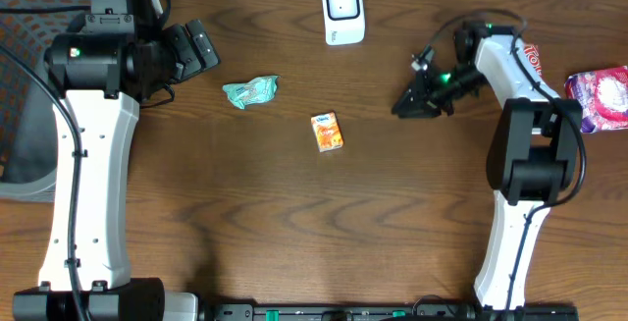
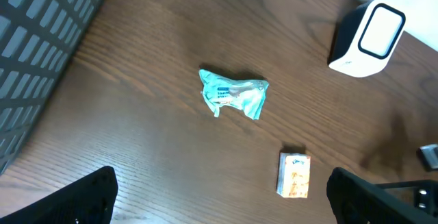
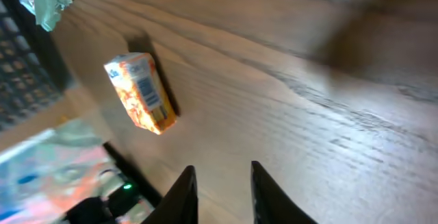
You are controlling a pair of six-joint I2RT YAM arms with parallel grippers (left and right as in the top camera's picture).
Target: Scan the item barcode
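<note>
Overhead, the box (image 1: 328,132) is being seen lying apart from the scanner (image 1: 343,11). The left gripper (image 2: 219,190) is being held wide, the right gripper (image 3: 221,176) slightly parted, empty

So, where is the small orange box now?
In the overhead view, the small orange box lies mid-table, below the white scanner and right of the crumpled teal packet.

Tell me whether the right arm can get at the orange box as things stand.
Probably yes. The orange box lies alone on the table, with nothing between it and the right gripper, whose jaws stand slightly apart and empty.
</note>
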